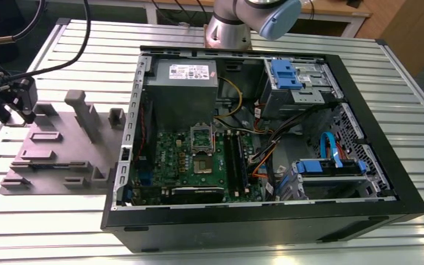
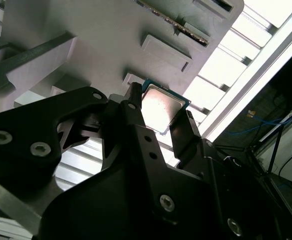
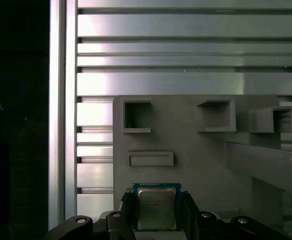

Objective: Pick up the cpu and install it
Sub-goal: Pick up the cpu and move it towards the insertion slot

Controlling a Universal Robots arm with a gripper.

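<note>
The cpu (image 3: 157, 207) is a small square chip with a silver top and a thin green rim. It is held above the edge of a grey parts fixture (image 3: 186, 150) and sits between my two black fingers (image 2: 134, 95). My gripper (image 2: 160, 104) is shut on the chip's two opposite sides. In the exterior view my gripper (image 1: 17, 113) hangs over the far corner of the fixture (image 1: 57, 149) at that view's left, well away from the computer case (image 1: 271, 218). The cpu (image 2: 161, 107) is lifted off the fixture.
The open case holds a green motherboard (image 1: 197, 160) with a socket area near its middle, long black memory slots (image 1: 234, 157), cables and blue drive brackets (image 1: 286, 74). Upright grey posts (image 1: 83, 113) rise from the fixture beside my gripper. Everything rests on a ribbed metal table (image 1: 64, 221).
</note>
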